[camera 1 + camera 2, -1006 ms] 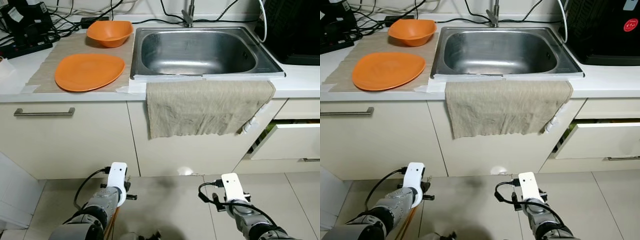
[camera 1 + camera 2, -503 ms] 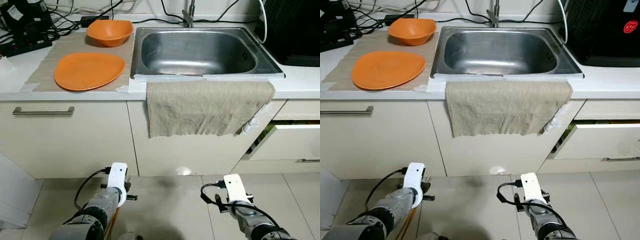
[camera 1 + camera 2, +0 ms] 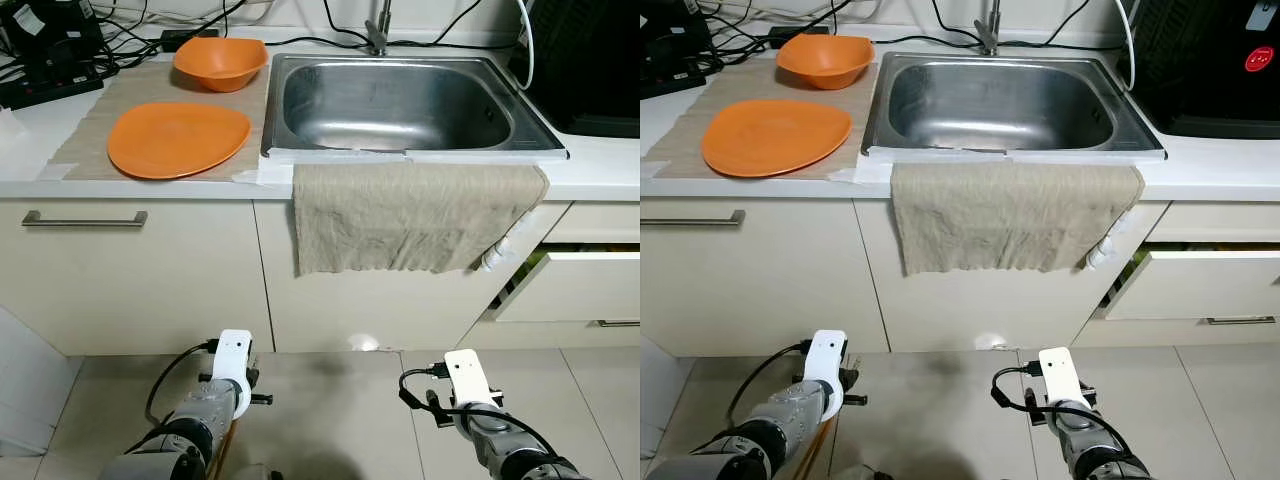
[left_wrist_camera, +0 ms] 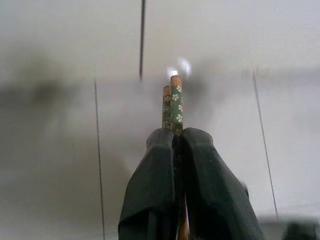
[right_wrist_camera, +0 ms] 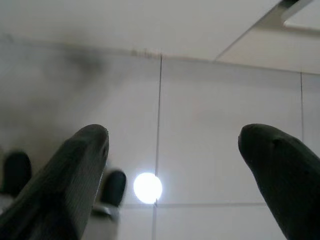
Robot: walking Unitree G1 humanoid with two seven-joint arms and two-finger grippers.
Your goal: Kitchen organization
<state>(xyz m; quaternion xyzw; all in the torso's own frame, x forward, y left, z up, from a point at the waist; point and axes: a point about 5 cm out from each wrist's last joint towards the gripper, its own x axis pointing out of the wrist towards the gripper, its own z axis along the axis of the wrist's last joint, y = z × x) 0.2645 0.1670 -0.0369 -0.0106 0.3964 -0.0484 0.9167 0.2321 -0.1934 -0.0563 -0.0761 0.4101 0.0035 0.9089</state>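
Left eye view: on the tabletop (image 3: 600, 165), an orange plate (image 3: 178, 140) lies on a beige mat (image 3: 95, 125) near the front edge, with an orange bowl (image 3: 220, 64) behind it toward the back edge, both left of the steel sink (image 3: 400, 100). A beige cloth (image 3: 415, 215) hangs over the front edge below the sink. At the right a drawer (image 3: 585, 285) stands ajar, its contents hard to make out. Both arms hang low over the tiled floor (image 3: 330, 410), partly cut off.

Left wrist view: the left pincer (image 4: 175, 145) is clamped on a pair of chopsticks (image 4: 171, 102), green with white flowers, their lower length hidden between the fingers.

Right wrist view: the right pincer (image 5: 172, 145) is spread wide, holding nothing, above blurred floor tiles.
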